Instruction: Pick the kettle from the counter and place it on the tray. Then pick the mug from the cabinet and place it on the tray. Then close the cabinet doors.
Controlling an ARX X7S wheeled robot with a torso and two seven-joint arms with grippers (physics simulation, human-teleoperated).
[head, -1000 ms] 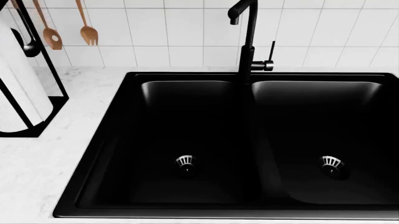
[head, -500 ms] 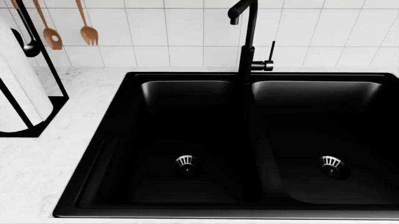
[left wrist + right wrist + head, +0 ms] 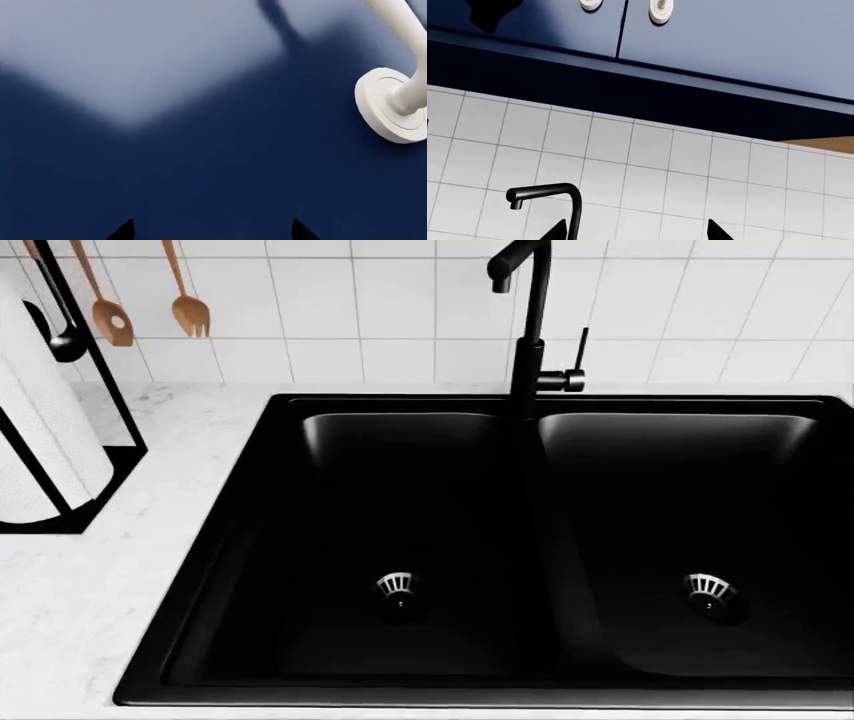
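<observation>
The kettle, the tray and the mug are out of view. The white marble counter (image 3: 120, 570) runs along the left of the black sink. My left gripper (image 3: 212, 232) is open, its two dark fingertips wide apart, close in front of a dark-blue cabinet door (image 3: 200, 165) with a white handle (image 3: 393, 100) off to one side. My right gripper (image 3: 636, 232) is also open and empty, facing the tiled wall below blue cabinet doors (image 3: 747, 40) with white knobs (image 3: 660, 10). Neither gripper shows in the head view.
A black double sink (image 3: 534, 540) with a tall black faucet (image 3: 531, 330) fills the head view. A white paper-towel roll in a black stand (image 3: 47, 430) is at the left, with wooden utensils (image 3: 114, 315) hanging on the tiles. A light wood strip (image 3: 820, 144) shows under the cabinets.
</observation>
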